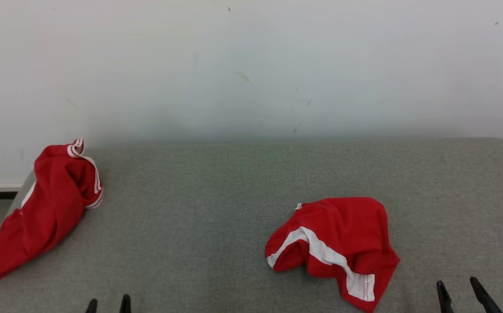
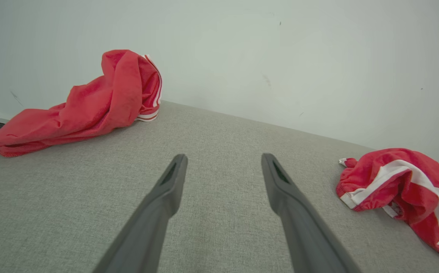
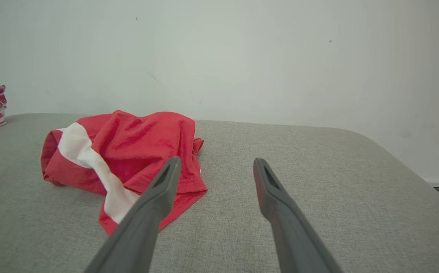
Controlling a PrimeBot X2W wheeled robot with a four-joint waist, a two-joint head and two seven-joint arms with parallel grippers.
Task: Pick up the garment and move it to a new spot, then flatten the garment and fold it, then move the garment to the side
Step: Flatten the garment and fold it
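Garment (image 1: 338, 243) ctr-R on table (image 1: 216, 208), 2nd garment (image 1: 47, 213) far-L

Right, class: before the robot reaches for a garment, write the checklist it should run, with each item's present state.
1. Open, empty left gripper: ok.
2. Open, empty right gripper: ok.
3. The white-banded garment lies on the table, near the right gripper: ok.
4. That garment flat: not ok, crumpled.
5. Which one is meant, given the second red garment at the left: cannot tell.

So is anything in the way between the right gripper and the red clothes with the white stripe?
No, nothing visible. The open right gripper is just right of the striped red garment, with bare grey surface between them.
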